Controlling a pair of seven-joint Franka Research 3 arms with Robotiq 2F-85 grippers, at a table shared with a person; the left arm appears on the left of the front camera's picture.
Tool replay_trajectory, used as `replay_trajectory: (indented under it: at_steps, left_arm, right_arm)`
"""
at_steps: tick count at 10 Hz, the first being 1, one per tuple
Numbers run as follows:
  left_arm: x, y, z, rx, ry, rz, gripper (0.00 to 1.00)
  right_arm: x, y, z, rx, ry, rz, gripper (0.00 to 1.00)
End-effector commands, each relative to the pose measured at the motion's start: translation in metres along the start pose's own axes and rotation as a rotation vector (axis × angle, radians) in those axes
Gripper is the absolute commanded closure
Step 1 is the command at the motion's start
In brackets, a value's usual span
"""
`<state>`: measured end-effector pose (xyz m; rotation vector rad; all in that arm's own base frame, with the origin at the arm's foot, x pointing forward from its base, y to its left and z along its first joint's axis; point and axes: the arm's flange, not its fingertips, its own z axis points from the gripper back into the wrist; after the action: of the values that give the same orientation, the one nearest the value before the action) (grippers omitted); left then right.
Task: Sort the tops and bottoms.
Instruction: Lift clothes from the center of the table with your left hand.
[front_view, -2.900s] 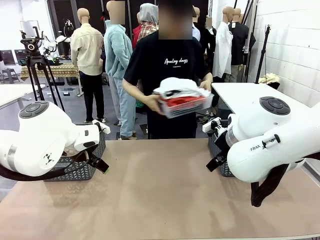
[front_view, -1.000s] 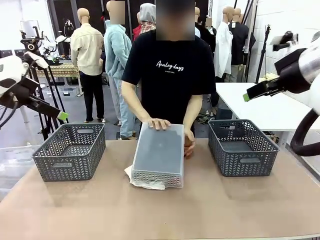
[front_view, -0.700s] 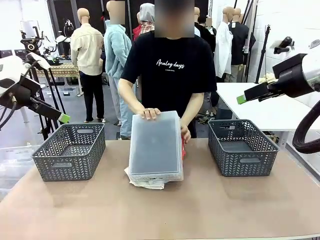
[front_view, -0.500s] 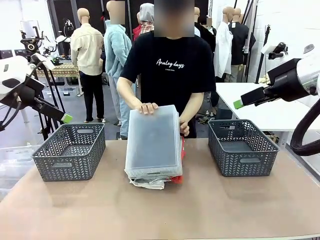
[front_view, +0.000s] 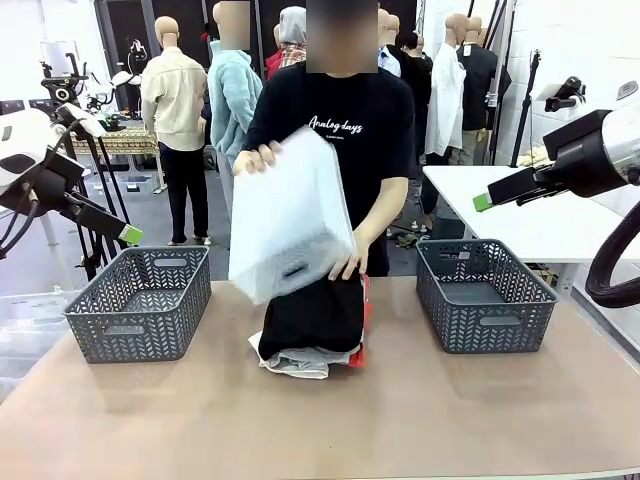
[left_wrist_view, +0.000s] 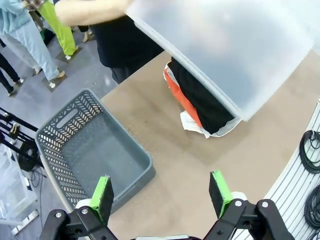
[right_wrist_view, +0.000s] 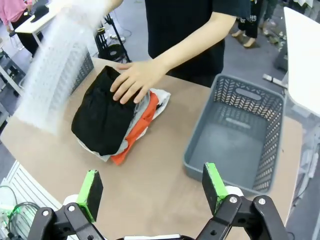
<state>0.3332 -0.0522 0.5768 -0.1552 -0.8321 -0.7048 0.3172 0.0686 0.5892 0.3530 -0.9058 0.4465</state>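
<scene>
Front: person is lifting bin (front_view: 290, 215) off pile (front_view: 312, 318) at mid-worktop.
Left wrist: left fingers (left_wrist_view: 103, 192) are hanging wide open, empty, near basket (left_wrist_view: 95, 155).
Right wrist: right fingers (right_wrist_view: 91, 194) likewise; hand (right_wrist_view: 132, 80) is pressing pile.
Sorting unstarted; next move likely calls for grasping the topmost garment.

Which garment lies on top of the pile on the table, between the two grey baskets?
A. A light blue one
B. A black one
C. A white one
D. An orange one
B: the black garment lies uppermost, while the orange garment and a pale garment only peek out beneath it.
</scene>
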Motion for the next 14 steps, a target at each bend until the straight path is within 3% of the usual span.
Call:
replay_trajectory:
  at_steps: [1,14]
  left_arm:
    - [-0.0042,-0.0009,0.0005,-0.007,-0.003,0.000,0.00]
    - [-0.0042,-0.0009,0.0005,-0.007,-0.003,0.000,0.00]
  right_arm:
    - [0.0000,0.0010,-0.0016,0.014,-0.005,-0.008,0.00]
    - [0.0000,0.0010,-0.0016,0.014,-0.005,-0.008,0.00]
